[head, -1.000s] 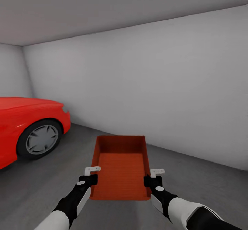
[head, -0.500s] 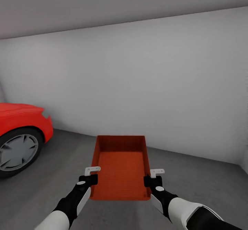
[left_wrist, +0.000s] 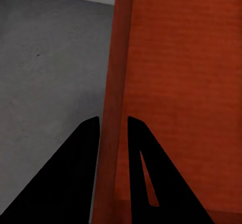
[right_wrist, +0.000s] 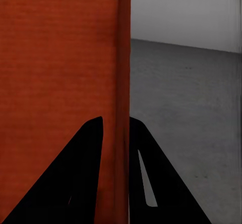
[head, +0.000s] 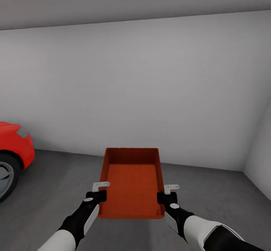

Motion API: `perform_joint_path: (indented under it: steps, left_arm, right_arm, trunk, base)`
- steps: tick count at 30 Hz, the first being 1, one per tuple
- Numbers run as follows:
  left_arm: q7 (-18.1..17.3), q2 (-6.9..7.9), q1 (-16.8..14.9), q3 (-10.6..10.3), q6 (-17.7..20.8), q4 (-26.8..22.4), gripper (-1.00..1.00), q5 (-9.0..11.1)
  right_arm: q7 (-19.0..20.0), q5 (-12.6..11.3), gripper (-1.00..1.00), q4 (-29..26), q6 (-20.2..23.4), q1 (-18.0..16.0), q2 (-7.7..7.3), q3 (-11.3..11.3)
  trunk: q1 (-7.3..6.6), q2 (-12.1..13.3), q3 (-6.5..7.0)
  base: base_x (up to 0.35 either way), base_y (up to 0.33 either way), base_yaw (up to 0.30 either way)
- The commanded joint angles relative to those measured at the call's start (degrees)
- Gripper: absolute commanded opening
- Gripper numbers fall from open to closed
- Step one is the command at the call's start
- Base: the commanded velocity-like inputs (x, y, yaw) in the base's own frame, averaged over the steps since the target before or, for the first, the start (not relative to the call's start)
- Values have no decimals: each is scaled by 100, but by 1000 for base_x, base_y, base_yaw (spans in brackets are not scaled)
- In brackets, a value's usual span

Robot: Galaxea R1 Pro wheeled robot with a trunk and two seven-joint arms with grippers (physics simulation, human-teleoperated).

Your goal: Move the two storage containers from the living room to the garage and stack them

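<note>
No text, label, brand, number or sign can be read anywhere in these views. The tray (head: pixel 131 183), the car (head: pixel 13 149), the wall (head: pixel 150 85) and the floor (head: pixel 218 191) all show plain, unmarked surfaces.

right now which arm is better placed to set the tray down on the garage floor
Neither alone: the left gripper pinches the storage container on its left wall, the right gripper on its right wall, evenly. Likely both should lower it together onto the concrete floor.
</note>
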Motion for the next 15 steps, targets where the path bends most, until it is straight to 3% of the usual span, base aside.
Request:
perform_joint_path:
  steps: [1,15]
  left_arm:
    - [249,14,-5,67,47,-20,-100,-39]
    - [249,14,-5,67,47,-23,-100,-39]
  right_arm:
    - [-24,-112,-100,10,-41,-6,-23,-6]
    - [-23,-110,-100,10,-41,-6,-17,-6]
  trunk:
    - [5,-9,-10]
    - [5,-9,-10]
  base:
    - [281,256,-283]
    - [281,256,-284]
